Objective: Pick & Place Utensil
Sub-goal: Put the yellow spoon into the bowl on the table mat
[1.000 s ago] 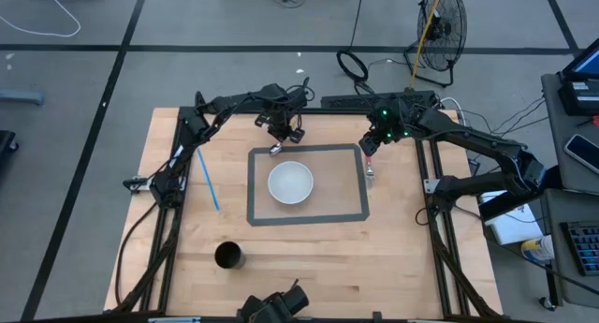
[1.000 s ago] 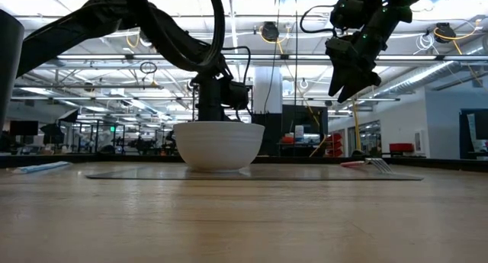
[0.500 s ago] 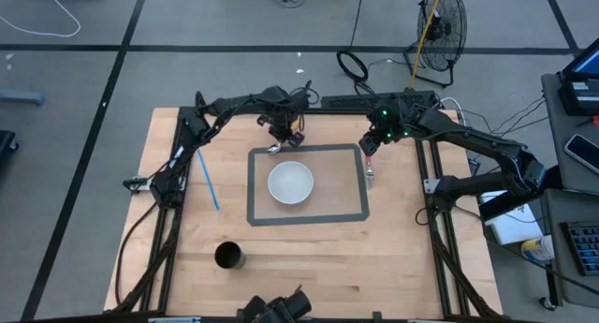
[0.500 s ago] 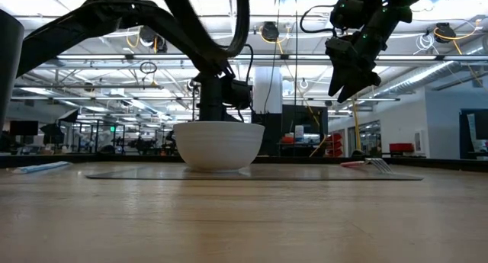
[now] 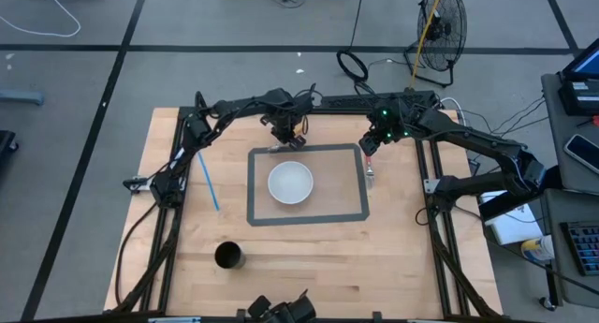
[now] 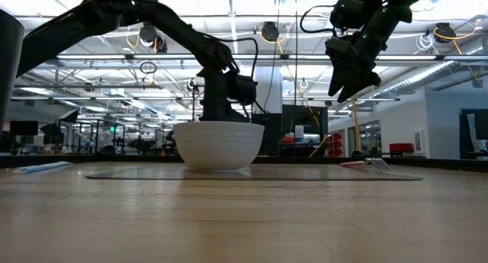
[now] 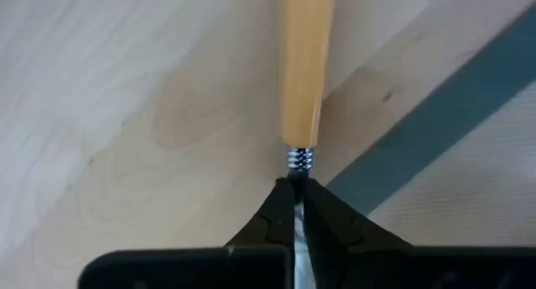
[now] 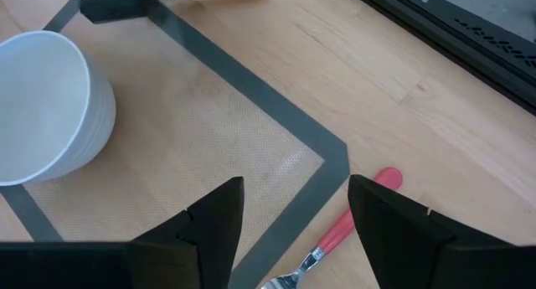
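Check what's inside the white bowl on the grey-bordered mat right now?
From above, the white bowl looks empty: only its plain white inner surface shows. The left gripper is shut on a wooden-handled utensil beside the mat, outside the bowl; the utensil's working end is hidden.

One camera looks straight down on my whole counter (image 5: 309,257). One sits low at its edge, looking across. Both see the bowl (image 5: 290,183). My wrist cameras look very close at the counter.
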`<action>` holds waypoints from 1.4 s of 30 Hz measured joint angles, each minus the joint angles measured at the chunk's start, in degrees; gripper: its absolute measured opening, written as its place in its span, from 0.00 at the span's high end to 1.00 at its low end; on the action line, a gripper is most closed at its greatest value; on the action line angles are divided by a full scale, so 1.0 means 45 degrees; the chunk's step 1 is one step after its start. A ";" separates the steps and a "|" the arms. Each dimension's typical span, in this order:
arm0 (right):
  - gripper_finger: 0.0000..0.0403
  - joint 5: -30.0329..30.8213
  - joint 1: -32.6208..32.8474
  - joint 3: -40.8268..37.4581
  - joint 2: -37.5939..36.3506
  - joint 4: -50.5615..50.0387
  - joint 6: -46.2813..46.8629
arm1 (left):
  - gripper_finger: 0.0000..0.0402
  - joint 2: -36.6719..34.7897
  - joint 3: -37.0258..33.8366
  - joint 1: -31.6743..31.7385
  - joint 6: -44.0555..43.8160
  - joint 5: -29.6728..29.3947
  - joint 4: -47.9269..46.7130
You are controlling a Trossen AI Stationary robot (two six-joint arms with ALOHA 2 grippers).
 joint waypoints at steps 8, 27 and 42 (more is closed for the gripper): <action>0.48 -0.0004 0.0000 0.0000 0.0000 0.0001 0.0078 | 0.99 -0.0583 0.0028 -0.0037 0.0309 -0.0116 0.0190; 0.48 -0.0009 0.0000 0.0000 0.0000 0.0005 0.0274 | 1.00 -0.1812 0.0032 -0.0291 0.0562 0.0235 0.0363; 0.48 -0.0009 0.0000 0.0000 -0.0005 0.0000 0.0274 | 1.00 -0.4478 0.0037 -0.0967 -0.0425 0.0028 0.2292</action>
